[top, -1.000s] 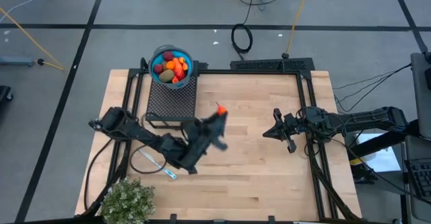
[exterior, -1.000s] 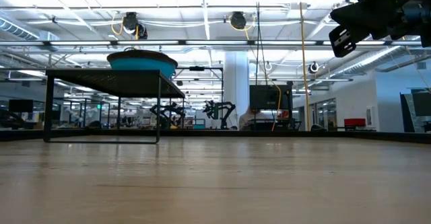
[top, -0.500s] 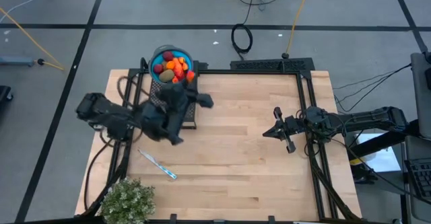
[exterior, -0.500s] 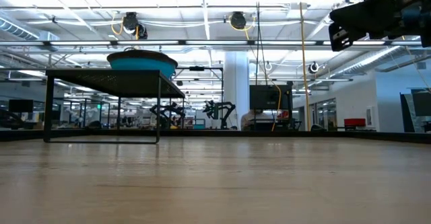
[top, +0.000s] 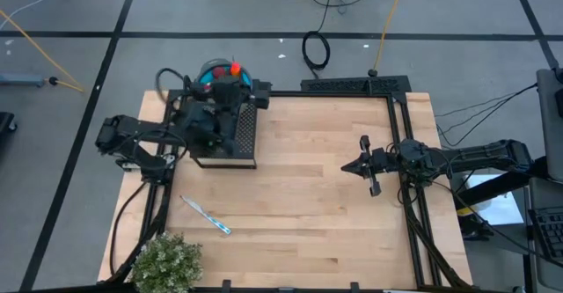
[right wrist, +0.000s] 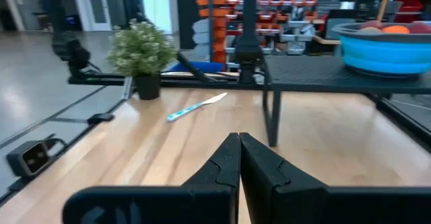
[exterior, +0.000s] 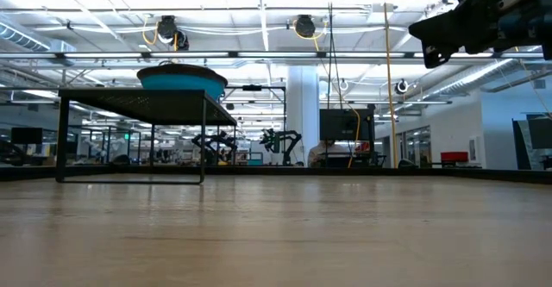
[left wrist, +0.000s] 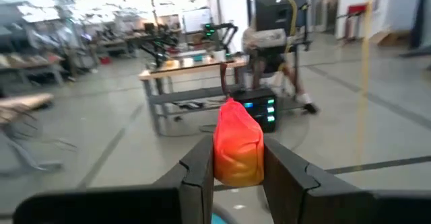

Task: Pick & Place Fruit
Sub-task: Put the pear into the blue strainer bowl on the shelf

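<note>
The left gripper (top: 234, 68), closed on the red-orange fruit (left wrist: 237, 143), has swung from mid-desk to above the blue bowl (right wrist: 385, 48), so release looks imminent, while the right gripper (top: 361, 164) waits shut over the desk (top: 317, 205).

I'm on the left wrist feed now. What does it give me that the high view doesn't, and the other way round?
Left wrist only: the left gripper is closed on the red-orange fruit piece, pinched between both fingers.

High view only: that gripper sits over the blue bowl on the black mesh stand. The right gripper waits shut over the table; a blue-and-white stick and green plant sit near the front left.

Both: the held fruit and the left gripper.
</note>
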You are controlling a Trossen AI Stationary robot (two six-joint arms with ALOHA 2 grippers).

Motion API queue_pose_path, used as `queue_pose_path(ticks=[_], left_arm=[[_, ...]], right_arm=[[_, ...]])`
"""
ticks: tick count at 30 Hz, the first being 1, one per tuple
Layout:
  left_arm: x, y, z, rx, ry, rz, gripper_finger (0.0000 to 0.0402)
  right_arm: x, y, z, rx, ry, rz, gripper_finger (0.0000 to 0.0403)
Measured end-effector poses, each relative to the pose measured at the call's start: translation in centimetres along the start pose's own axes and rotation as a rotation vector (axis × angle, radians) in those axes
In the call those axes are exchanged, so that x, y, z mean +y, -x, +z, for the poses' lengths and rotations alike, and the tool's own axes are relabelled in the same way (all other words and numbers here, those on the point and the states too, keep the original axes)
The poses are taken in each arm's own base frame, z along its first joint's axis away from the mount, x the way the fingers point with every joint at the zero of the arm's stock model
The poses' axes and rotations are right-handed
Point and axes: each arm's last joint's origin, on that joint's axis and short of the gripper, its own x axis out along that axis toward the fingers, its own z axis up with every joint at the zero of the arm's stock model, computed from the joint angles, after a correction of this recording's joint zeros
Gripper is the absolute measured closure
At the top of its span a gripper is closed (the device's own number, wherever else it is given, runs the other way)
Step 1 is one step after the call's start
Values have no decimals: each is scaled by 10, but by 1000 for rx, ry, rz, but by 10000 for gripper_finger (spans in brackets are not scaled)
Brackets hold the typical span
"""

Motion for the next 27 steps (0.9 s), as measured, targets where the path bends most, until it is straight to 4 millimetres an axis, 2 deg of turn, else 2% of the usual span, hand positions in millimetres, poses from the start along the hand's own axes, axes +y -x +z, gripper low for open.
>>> queue_pose_path(ticks=[5,11,16,19,22,27], left_arm=[[-7,-23,-9,-8,-98,55,309],[-14,-49,-19,-87,-114,-25,309],[-15,-71,-32,-73,-148,-75,309],[-8,-83,-38,-38,-110,-152,309],[8,-98,-44,53,-32,-230,309],[39,-119,-57,253,40,-248,309]], right_arm=[[-1,0,0,0,0,-34,403],[-1,0,0,-1,0,-34,403],[-1,0,0,0,0,-34,403],[-1,0,0,0,0,-34,403],[-1,0,0,-1,0,-33,403],[-1,0,0,-1,0,-34,403]])
